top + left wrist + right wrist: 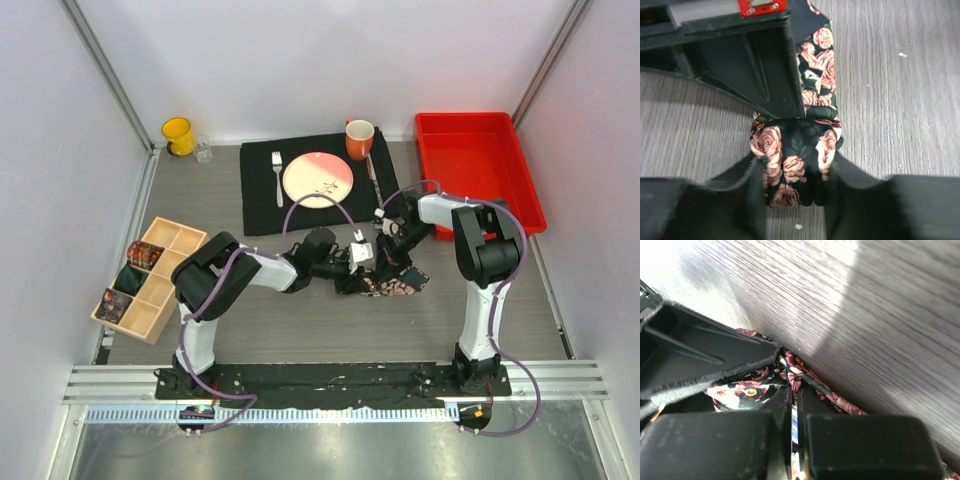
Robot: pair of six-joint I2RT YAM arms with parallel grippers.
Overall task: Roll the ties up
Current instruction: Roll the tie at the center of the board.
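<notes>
Left gripper [795, 187] clamped on the rolled end of the floral tie [795, 160], one finger [730, 200] pressed against each side of the coil. Right gripper [792, 390] closed, fingertips together and down at the same tie's fabric; cloth pinched between them or not, impossible to tell.

Only from the left wrist: the squeeze on the coil, and the unrolled strip running away from it along the grey table [900, 125], under the right gripper's black body. Only from the right wrist: the thin slit between that gripper's shut fingers, with rose print bunched just beneath.

Only from above: both grippers nose to nose mid-table, the tie a flowered strip lying out flat to the right from beneath them, just in front of the black placemat [260, 205].

On the placemat, a plate [318, 180], a fork [277, 175] and an orange mug [359, 138].

At the left edge, a wooden divided box [165, 295]: three compartments of its outer column filled, with a red-brown patterned coil [145, 255], a dark coil [127, 278] and another patterned coil [112, 305].

Back right, a red bin [480, 170]. Back-left corner, a yellow mug [178, 133] beside a small glass [204, 151].
</notes>
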